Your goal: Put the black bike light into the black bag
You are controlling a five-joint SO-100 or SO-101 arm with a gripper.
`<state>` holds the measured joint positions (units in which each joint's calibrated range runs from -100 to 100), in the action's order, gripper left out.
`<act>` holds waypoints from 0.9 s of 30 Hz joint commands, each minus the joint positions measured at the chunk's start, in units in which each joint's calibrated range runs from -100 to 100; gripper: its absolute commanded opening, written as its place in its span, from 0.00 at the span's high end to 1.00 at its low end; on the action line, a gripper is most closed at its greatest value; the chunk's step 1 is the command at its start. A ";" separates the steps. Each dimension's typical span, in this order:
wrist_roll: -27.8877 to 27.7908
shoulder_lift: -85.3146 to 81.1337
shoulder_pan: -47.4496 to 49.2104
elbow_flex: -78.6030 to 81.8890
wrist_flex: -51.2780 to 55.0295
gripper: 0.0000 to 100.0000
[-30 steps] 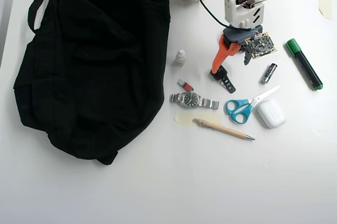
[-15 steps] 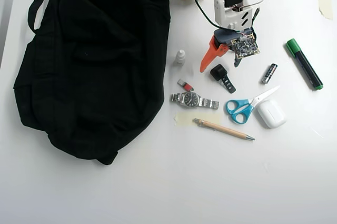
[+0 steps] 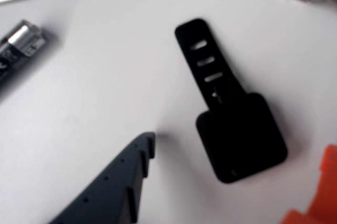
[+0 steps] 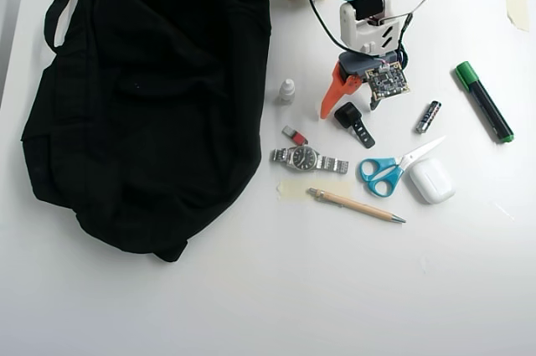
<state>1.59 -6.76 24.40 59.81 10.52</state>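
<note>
The black bike light [image 4: 352, 120] lies flat on the white table, its slotted strap tail pointing toward the scissors. In the wrist view the bike light [image 3: 239, 134] rests on the table between my two fingers, touching neither. My gripper [image 4: 347, 110] hovers just above it, open, with the orange finger [image 4: 332, 95] on its right and the dark finger [image 3: 116, 187] on the other side. My gripper [image 3: 239, 147] holds nothing. The black bag [image 4: 151, 96] lies slumped at the left of the table, its strap at the top left.
Around the light lie a battery [image 4: 428, 116], blue scissors [image 4: 389, 170], a white case [image 4: 431, 180], a wristwatch [image 4: 307, 157], a pencil [image 4: 356, 205], a green marker [image 4: 484, 101], a small white bottle [image 4: 287, 90] and a small red piece [image 4: 294, 135].
My gripper moved sideways across the bike light, then settled slightly nearer over it. The light has barely shifted on the table.
</note>
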 commanded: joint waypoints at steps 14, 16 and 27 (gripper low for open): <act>0.09 1.78 -1.14 -3.12 -0.88 0.67; 0.09 1.78 -1.14 -3.12 -0.88 0.69; 0.09 1.44 -0.84 -3.03 -0.96 0.90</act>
<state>1.34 -4.92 23.08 58.36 10.27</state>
